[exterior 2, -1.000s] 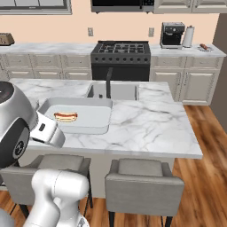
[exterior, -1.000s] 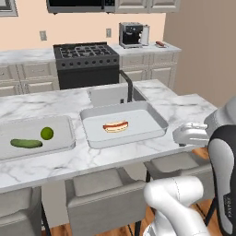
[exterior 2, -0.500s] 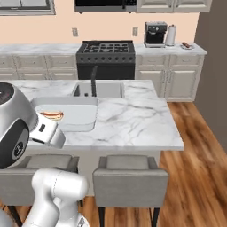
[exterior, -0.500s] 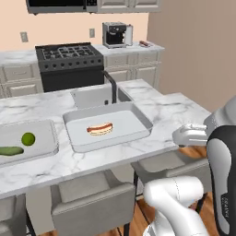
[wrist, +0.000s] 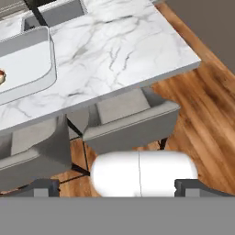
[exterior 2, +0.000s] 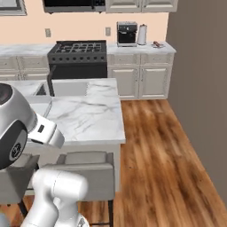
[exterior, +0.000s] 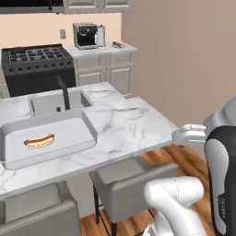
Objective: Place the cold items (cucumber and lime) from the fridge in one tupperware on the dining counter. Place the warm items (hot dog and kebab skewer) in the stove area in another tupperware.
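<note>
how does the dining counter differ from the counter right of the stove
The dining counter is a freestanding island with grey stools tucked under it; the counter right of the stove runs along the wall over cream cabinets. The dining counter bears a tupperware holding the hot dog; the counter right of the stove bears a black coffee machine. Both tops are white, grey-veined marble.

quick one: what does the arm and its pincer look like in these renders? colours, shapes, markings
The arm is glossy white with rounded, tube-like links and dark grey-black joint sections; one dark section carries small pale lettering, too small to read. No loose cables show. The pincer has two small dark grey, blocky finger tips. Its body can't be made out.
</note>
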